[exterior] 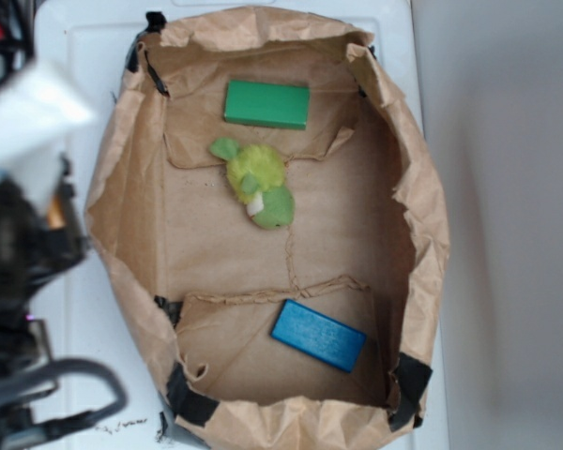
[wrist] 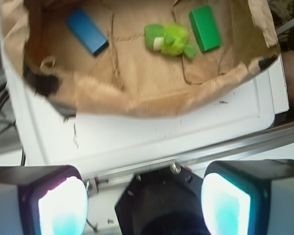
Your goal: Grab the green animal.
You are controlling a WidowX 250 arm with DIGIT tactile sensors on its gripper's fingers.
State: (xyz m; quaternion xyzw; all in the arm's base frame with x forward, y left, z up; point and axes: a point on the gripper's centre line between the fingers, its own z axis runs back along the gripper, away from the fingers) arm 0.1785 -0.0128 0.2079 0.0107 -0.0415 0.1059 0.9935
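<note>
Fuzzy yellow-green green animal (exterior: 258, 185) (wrist: 169, 39), light green head with whitish patch, on its side, mid-floor.

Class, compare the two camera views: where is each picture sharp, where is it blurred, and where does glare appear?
Exterior view: the fuzzy yellow-green plush animal and flat green rectangular block in the brown paper bag are fairly sharp; the robot arm at the left edge is dark and blurred. Wrist view: the open tool is out of focus, its pads glowing with glare; the bag's near rim is soft.

Green animal (wrist: 169, 39) between blocks, tool (wrist: 144, 205) apart
</note>
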